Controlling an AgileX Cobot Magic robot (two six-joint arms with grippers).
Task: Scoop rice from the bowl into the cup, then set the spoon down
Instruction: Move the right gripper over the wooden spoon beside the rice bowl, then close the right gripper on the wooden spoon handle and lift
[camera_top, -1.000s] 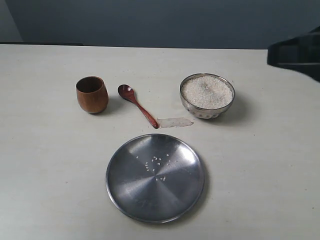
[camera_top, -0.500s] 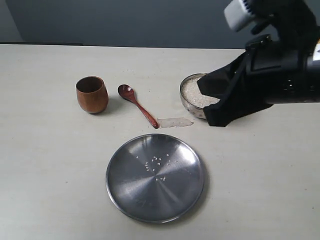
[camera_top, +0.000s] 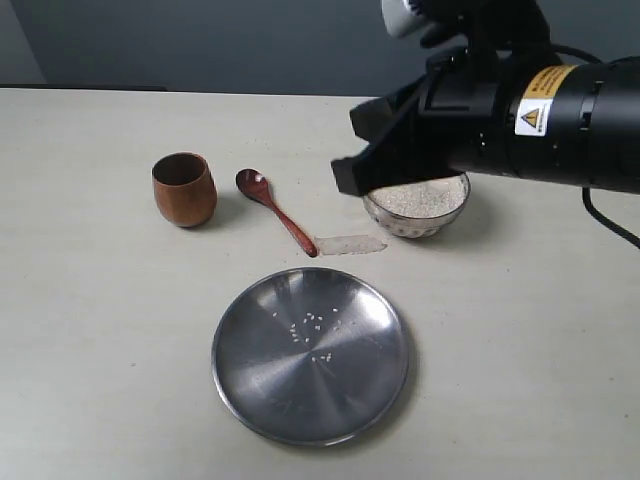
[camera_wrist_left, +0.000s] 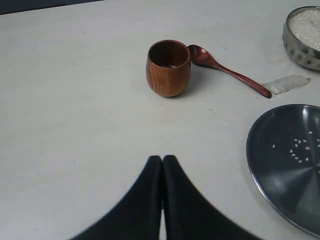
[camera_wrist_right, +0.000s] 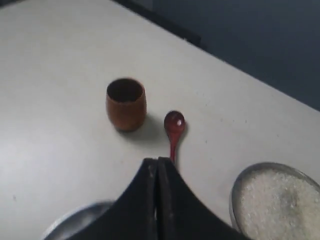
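nearest the exterior camera lies a flat steel plate (camera_top: 232, 385) on the pale table (camera_top: 90, 350), with a few stray white grains (camera_top: 312, 322) scattered near its middle. just past its far rim a small clear strip of tape (camera_top: 350, 243) is on the table, and the tip of the spoon (camera_top: 275, 208) handle meets the strip's left end. the spoon lies flat and untouched, its oval head angled away towards the cup (camera_top: 184, 190), which stands upright just left of the head, apart from it. right of the spoon sits the bowl (camera_top: 415, 224), heaped with rice (camera_top: 428, 197); its far-left part is hidden by the black right arm (camera_top: 560, 125), which reaches in from the right and carries a yellow warning label (camera_top: 535, 112). the right gripper (camera_wrist_right: 157, 162) hangs above the table beside the bowl's left edge, its fingers pressed together with nothing between them; in its wrist view the tips point towards the spoon and cover the end of its handle. the left gripper (camera_wrist_left: 162, 161) shows only in its own wrist view, fingers likewise pressed together and empty, over bare table on the cup's side, well apart from the cup. beyond the table's far edge is a dark wall (camera_top: 250, 45)
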